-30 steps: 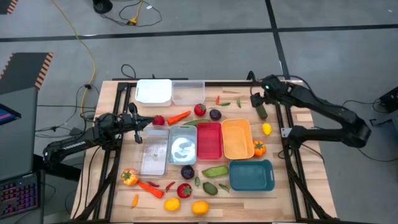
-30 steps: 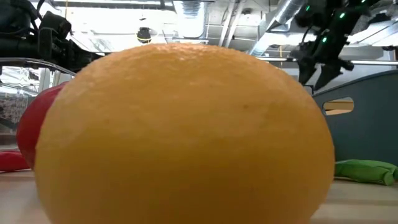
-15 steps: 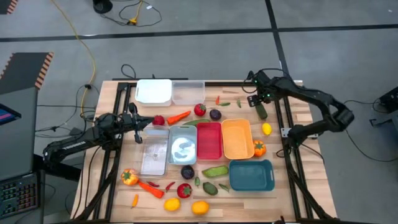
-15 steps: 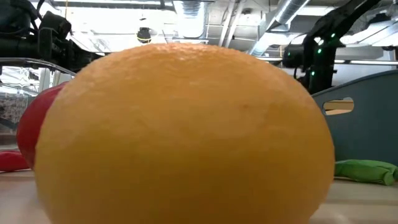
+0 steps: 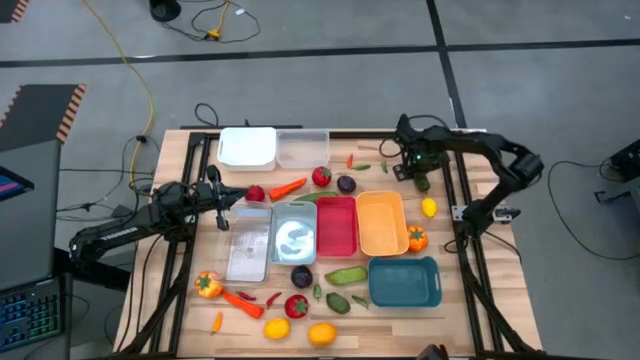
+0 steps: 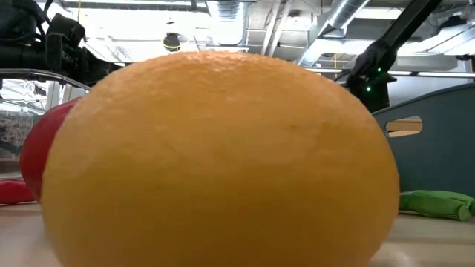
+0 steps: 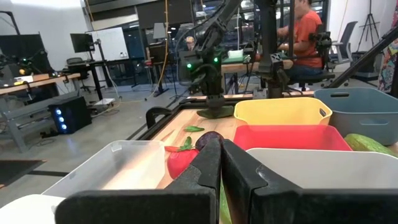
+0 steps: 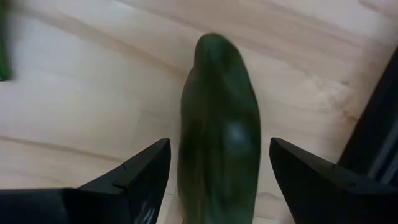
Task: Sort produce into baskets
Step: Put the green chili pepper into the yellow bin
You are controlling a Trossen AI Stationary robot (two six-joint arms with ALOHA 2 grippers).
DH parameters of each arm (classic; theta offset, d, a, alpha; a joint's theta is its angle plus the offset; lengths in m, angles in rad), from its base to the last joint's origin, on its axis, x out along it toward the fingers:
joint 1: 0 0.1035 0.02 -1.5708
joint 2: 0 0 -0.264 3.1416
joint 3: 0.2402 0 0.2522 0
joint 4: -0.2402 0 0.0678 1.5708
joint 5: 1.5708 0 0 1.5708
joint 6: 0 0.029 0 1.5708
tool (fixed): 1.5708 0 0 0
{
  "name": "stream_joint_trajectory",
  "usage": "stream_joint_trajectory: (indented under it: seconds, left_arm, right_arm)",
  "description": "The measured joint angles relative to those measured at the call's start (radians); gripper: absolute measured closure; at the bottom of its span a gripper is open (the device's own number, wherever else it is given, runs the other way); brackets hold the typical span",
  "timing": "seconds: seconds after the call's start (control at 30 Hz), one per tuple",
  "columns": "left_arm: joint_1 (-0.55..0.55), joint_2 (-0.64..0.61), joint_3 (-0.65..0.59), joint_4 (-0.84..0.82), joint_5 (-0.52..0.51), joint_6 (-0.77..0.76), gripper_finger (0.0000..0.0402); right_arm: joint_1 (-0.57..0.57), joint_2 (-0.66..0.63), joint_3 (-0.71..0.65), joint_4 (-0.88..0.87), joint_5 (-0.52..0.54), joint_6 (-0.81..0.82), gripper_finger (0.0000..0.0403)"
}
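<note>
On the wooden table [image 5: 200, 270], our right gripper [image 8: 211, 186] spreads released around the slick, stiff cucumber [image 8: 217, 155]; we'd pinch mid-body.

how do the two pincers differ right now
The left pincer is shut and empty, waiting beside the clear plastic bin. The right pincer is open, its fingers either side of the dark green toy cucumber lying on the wooden table. Both are dark and two-fingered.
</note>
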Motion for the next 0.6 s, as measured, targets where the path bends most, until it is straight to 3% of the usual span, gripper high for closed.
stream_joint_trajectory:
  seconds: [0.23,0.5,0.6]
  left_arm:
    - [0.0,0.0,0.0,0.0,0.0,0.0,0.0401]
    - [0.0,0.0,0.0,0.0,0.0,0.0,0.0401]
    - [0.0,0.0,0.0,0.0,0.0,0.0,0.0401]
  right_arm:
    - [0.001,0.029,0.004,0.006,0.002,-0.02,0.0142]
    - [0.0,-0.037,-0.001,0.006,0.002,-0.023,0.0235]
    - [0.002,-0.069,-0.001,0.006,0.002,-0.023,0.0249]
